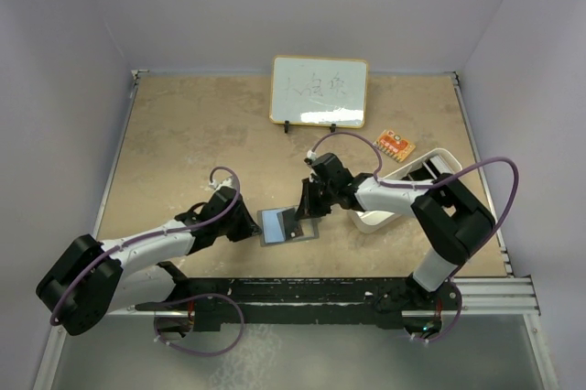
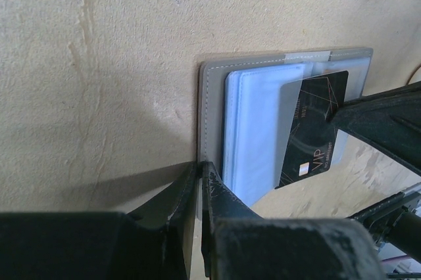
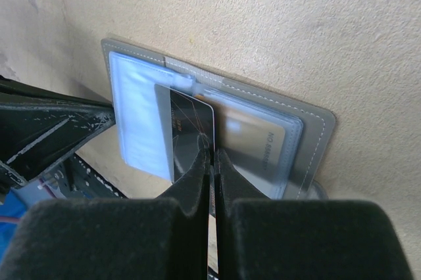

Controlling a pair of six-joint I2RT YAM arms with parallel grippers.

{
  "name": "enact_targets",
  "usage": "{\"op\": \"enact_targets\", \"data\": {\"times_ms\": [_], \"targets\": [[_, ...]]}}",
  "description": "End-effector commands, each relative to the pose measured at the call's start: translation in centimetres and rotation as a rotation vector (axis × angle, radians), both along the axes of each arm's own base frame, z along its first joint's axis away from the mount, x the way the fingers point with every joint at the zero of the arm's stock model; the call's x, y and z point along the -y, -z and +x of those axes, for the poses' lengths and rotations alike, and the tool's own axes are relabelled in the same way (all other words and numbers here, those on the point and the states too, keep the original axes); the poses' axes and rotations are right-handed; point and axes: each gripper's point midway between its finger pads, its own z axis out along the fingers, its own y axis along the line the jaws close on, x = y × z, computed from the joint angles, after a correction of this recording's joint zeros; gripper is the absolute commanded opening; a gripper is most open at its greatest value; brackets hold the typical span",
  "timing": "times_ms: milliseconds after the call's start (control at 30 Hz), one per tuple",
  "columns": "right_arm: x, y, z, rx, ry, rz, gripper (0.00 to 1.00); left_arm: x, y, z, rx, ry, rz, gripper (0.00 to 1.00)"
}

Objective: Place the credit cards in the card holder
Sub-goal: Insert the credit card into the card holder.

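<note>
Grey card holder [image 2: 212, 96], 1, edge pinched by left fingers [image 2: 170, 199]; right fingers [image 3: 189, 178] clamp 1 black card [image 3: 195, 122].

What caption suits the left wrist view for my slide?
Left gripper grips the card holder; right gripper holds a black card partly inside a sleeve.

card [image 2: 321, 137] partway in card holder [image 2: 212, 106]

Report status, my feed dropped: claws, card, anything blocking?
Left claw shut on card holder edge. Right claw shut on black VIP card, partly inside clear sleeve. Orange card lies beyond the white tray. Nothing blocking seen.
</note>
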Motion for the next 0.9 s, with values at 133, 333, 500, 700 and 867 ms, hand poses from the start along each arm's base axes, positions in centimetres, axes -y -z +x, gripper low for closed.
{"op": "enact_targets", "data": {"times_ms": [133,333,500,700,867], "targets": [[-0.4,-0.3,1.4,0.049,0.069,0.013,0.0,-1.4,2.1,-1.6,-0.065,-0.012,0.053,0.04],[-1.6,0.0,0.5,0.015,0.056,0.058,0.0,-1.2,1.8,-1.5,-0.058,-0.017,0.037,0.04],[-2.6,0.1,-0.3,0.008,0.042,0.073,0.0,-1.0,1.8,-1.3,-0.056,-0.015,0.033,0.04],[-3.4,0.4,-0.7,0.007,0.019,0.071,0.0,-0.9,1.7,-1.2,-0.053,-0.012,0.032,0.04],[-4.4,0.0,-1.0,0.017,-0.004,0.094,0.08,-0.8,1.5,-1.1,-0.05,-0.012,0.029,0.04]]}}
